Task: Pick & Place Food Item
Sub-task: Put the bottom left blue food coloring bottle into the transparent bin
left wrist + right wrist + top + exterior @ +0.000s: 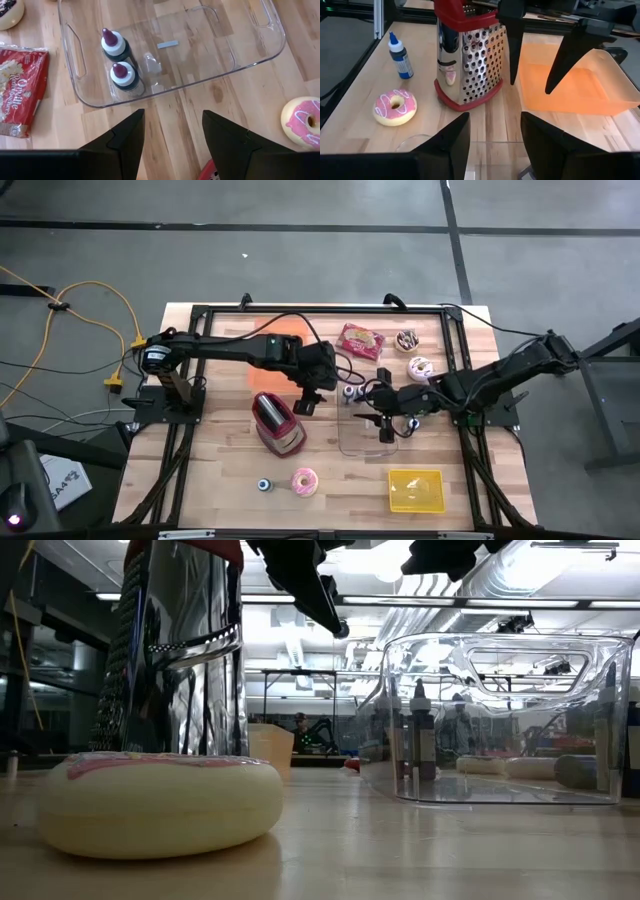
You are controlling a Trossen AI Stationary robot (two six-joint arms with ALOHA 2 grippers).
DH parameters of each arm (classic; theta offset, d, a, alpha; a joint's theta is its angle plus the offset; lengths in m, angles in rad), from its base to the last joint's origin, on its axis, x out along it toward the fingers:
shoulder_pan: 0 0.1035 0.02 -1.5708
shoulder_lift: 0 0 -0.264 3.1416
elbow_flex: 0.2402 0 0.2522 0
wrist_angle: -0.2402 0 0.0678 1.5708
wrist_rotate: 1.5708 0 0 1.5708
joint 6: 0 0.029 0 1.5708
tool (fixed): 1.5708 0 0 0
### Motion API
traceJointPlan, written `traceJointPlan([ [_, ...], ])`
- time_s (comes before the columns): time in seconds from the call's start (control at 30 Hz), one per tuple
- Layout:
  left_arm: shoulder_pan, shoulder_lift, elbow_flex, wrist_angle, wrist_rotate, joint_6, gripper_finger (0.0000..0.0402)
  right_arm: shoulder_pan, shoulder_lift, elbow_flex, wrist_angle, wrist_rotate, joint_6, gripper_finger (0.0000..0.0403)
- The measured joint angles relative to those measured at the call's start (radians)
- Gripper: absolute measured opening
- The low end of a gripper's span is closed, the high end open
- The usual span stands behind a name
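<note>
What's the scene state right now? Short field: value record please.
left gripper: open, empty, above the table beside the grater
right gripper: open, empty, over the clear tray
tray contents: two dropper bottles
pink donut: on the table, near edge, untouched
popcorn bag: far side of the table
yellow container: near right

Both arms are matte black, built of slim jointed links with thin black cables looping along them, the left arm [235,348] carrying a silver-ringed joint near its base, and each gripper, left gripper [172,137] and right gripper [495,135], ends in two dark, wedge-shaped tapering fingers.
</note>
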Motion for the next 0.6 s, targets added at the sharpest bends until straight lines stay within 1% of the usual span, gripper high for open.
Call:
traceJointPlan([
  [0.47, 0.000, 0.000, 0.000, 0.005, -0.003, 0.005, 0.0190, 0.000, 0.004, 0.000, 0.000, 0.000, -0.002, 0.0162],
  [0.6, 0.000, 0.000, 0.000, 0.046, -0.076, 0.052, 0.0190, 0.000, 0.004, 0.000, 0.000, 0.000, -0.002, 0.0162],
])
